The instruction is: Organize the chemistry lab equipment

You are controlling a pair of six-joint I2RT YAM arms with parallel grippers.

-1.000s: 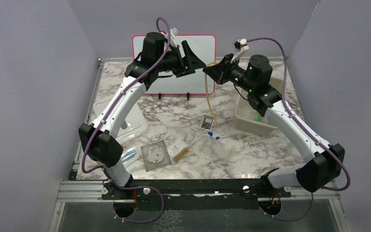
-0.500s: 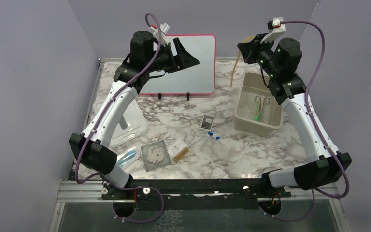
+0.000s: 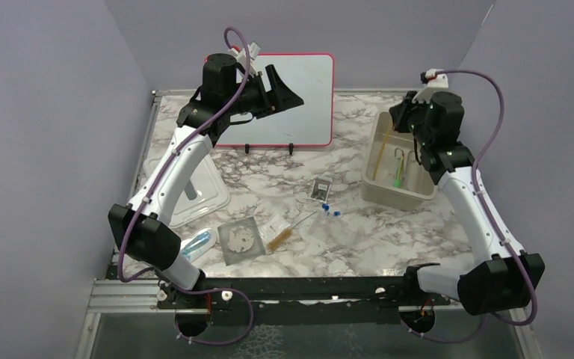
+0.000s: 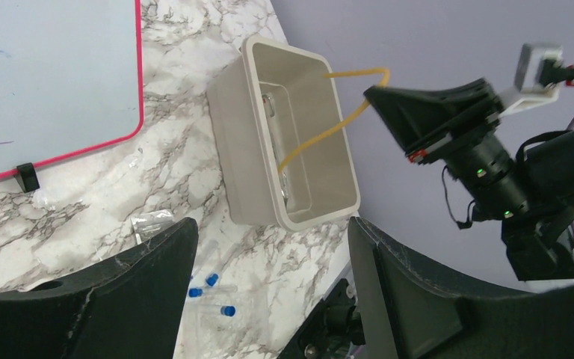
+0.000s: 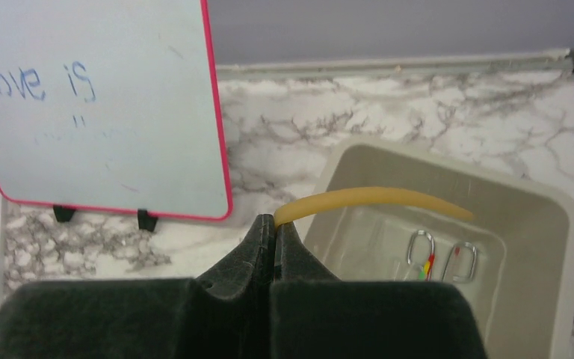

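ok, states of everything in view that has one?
right pincer: shut on amber tubing, above the bin
amber tubing: held, free end hanging into the bin
left pincer: open, empty, raised
bin: uncovered, scissors-like tool inside
lid: off, flat on the table
whiteboard: upright on its feet
gauze mat: flat on the table
blue-capped pieces: loose on the table

Left pincer (image 4: 269, 228) gapes aloft; right pincer (image 5: 275, 238) clamped, seemingly angled downward.

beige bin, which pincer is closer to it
Right. The right pincer hangs just over the bin, shut on amber tubing dipping inside; the left pincer is open, raised by the whiteboard, well to the left.
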